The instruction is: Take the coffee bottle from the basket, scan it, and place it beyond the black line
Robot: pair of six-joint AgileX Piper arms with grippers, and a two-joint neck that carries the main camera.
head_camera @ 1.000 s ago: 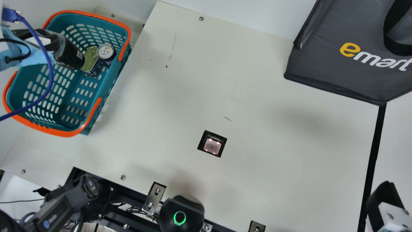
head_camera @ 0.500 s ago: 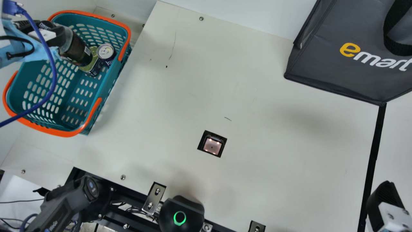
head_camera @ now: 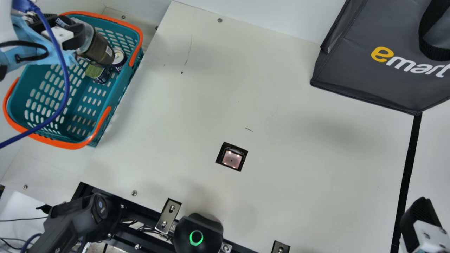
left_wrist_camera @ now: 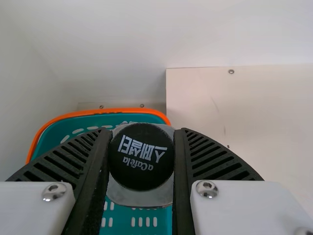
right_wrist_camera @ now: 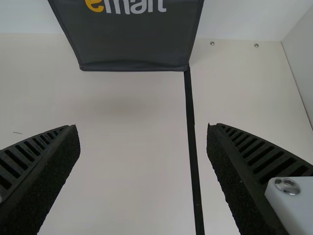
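In the main view the left gripper (head_camera: pixel 72 31) was partly covered by its own blue-wrapped arm and a blue cable (head_camera: pixel 66 88), and the arm was cut off at the left edge. The coffee bottle (head_camera: pixel 100 51) slanted over the far part of the basket (head_camera: pixel 88 13), its upper part mostly behind the fingers. It hid part of a round-topped can (head_camera: pixel 119 56) and part of a green-topped can (head_camera: pixel 94 72); whether it touched either could not be told. The right gripper (head_camera: pixel 420 219) was cut off at the near right, beside the black line (head_camera: pixel 409 161).

The left wrist view looked onto the bottle's dark cap (left_wrist_camera: pixel 142 156), with the two fingers held apart by the bottle's upper end and closed against it from both sides. The main view gave its dark side and lower end instead, along with the scanner (head_camera: pixel 232 160) set in the table. In the right wrist view the right gripper (right_wrist_camera: pixel 144 147) stood wide open, holding nothing, with the dark bag (right_wrist_camera: pixel 134 44) beyond it.

Compared with half a second earlier, the left gripper and bottle had shifted rightward over the basket. The bottle now overlapped the round-topped can, whose lid had been uncovered, and the cable had swung right too. The right gripper had stayed put.
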